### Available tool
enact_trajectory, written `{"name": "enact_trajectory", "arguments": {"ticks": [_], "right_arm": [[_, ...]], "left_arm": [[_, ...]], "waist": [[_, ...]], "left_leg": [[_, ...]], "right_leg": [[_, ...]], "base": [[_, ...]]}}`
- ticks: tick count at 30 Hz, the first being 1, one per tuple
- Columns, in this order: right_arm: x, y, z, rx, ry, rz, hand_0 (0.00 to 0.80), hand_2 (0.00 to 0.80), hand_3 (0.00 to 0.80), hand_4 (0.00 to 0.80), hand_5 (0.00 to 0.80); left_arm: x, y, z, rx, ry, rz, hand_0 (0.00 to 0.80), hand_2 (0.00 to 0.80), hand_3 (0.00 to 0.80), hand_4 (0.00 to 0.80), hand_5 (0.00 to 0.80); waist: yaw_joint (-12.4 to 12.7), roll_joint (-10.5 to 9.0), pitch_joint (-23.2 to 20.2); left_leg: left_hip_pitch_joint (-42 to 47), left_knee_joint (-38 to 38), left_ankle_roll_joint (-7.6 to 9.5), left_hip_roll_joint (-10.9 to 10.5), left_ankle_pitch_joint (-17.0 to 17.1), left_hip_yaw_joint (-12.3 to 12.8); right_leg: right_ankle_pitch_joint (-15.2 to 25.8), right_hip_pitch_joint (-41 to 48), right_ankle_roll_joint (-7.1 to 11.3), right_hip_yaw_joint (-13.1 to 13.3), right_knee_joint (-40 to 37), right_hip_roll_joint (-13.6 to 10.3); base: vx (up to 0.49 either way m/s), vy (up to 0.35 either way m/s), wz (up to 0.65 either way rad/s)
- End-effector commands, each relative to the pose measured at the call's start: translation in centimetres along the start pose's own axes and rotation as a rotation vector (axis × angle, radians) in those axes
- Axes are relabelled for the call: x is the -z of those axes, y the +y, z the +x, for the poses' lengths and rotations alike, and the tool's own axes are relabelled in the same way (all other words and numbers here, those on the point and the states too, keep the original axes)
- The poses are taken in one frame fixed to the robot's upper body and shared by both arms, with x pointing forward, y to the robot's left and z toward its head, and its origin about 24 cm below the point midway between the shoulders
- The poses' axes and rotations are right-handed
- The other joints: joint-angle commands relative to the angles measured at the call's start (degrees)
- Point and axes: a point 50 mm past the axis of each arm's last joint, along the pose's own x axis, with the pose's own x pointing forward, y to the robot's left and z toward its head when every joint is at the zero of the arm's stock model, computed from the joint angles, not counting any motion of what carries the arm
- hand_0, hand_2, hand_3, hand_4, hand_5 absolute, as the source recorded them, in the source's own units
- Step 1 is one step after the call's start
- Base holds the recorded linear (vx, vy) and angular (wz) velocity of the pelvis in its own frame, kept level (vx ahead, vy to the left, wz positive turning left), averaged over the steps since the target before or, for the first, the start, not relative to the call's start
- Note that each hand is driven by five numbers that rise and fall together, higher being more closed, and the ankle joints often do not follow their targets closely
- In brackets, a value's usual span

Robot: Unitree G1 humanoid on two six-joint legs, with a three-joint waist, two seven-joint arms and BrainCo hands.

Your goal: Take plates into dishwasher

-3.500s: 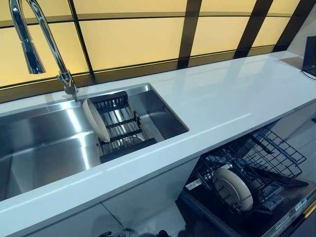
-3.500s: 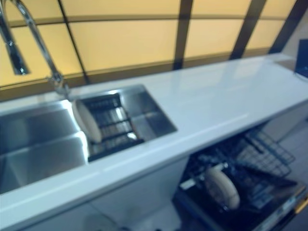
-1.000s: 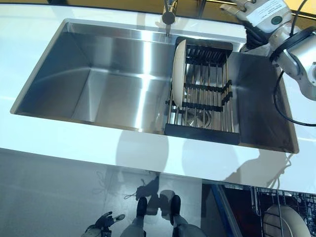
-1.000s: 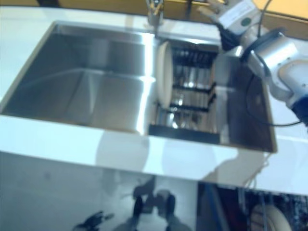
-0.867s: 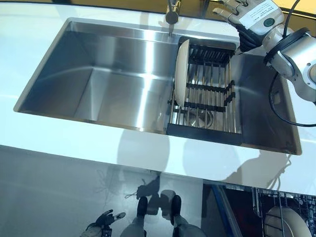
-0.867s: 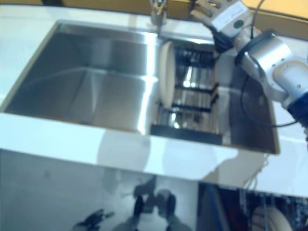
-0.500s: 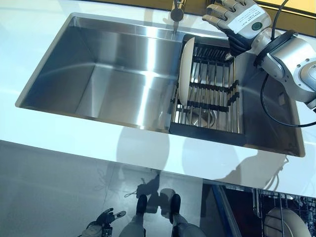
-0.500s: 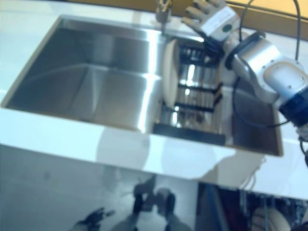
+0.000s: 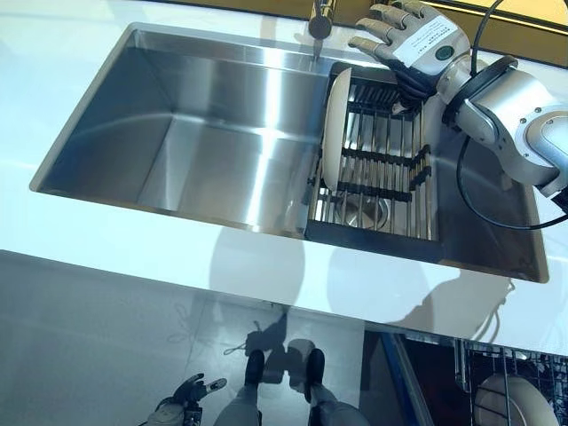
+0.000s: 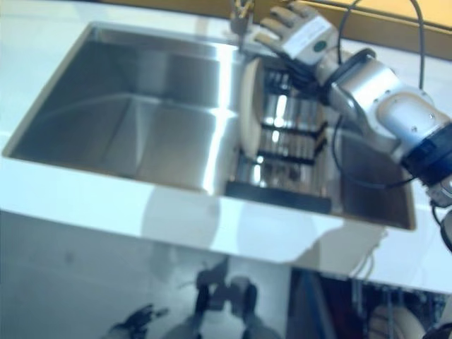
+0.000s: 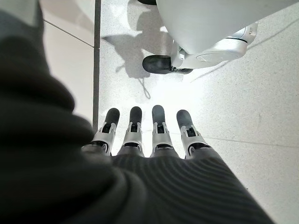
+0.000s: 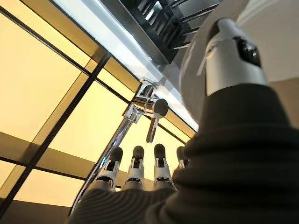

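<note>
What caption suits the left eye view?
Open right hand hovers above the plate standing in the sink's drying rack.

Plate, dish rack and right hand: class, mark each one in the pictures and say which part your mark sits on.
plate (image 9: 332,133), left eye view, on its upright rim edge.
dish rack (image 9: 373,240), left eye view, on its dark front bar.
right hand (image 9: 422,40), left eye view, on the back of the hand.

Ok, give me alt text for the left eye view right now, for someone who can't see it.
The robot's right hand, fingers open, hovers above the far end of a black dish rack in a steel sink, near a cream plate standing on edge at the rack's left side. A second plate shows in the dishwasher rack at lower right.
</note>
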Motion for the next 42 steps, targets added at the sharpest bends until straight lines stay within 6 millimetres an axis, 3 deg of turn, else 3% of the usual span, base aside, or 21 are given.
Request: {"name": "enact_trajectory", "arguments": {"ticks": [1,18,42], "right_arm": [[0.4,-1.7,0.5,0.066,0.025,0.02,0.0,0.0,0.0,0.0,0.0],[-0.7,-2.1,0.9,0.061,-0.009,0.029,0.0,0.0,0.0,0.0,0.0],[-1.5,0.2,0.3,-0.06,-0.065,-0.022,0.0,0.0,0.0,0.0,0.0]], "left_arm": [[0.0,0.5,0.0,-0.017,-0.01,-0.036,0.0,0.0,0.0,0.0,0.0],[-0.8,0.4,0.0,-0.028,-0.066,-0.11,0.0,0.0,0.0,0.0,0.0],[-2.2,0.5,0.0,-0.021,-0.16,-0.216,0.0,0.0,0.0,0.0,0.0]], "waist": [[1.5,-2.64,-0.8],[1.9,-2.64,-0.3],[2.0,-2.52,0.6]], "left_leg": [[-2.1,-0.6,2.32,-2.0,-0.1,1.2],[-2.6,-0.6,2.27,-2.1,0.2,1.3],[-3.5,-0.6,2.15,-2.1,0.7,2.1]], "right_leg": [[-1.6,0.7,1.95,0.8,-0.1,0.2],[-1.5,0.4,2.0,0.2,-0.1,0.0],[-1.0,-0.6,2.22,-0.6,-0.1,-0.2]], "base": [[0.0,0.01,0.03],[-0.003,0.004,0.02],[0.0,0.0,0.0]]}}
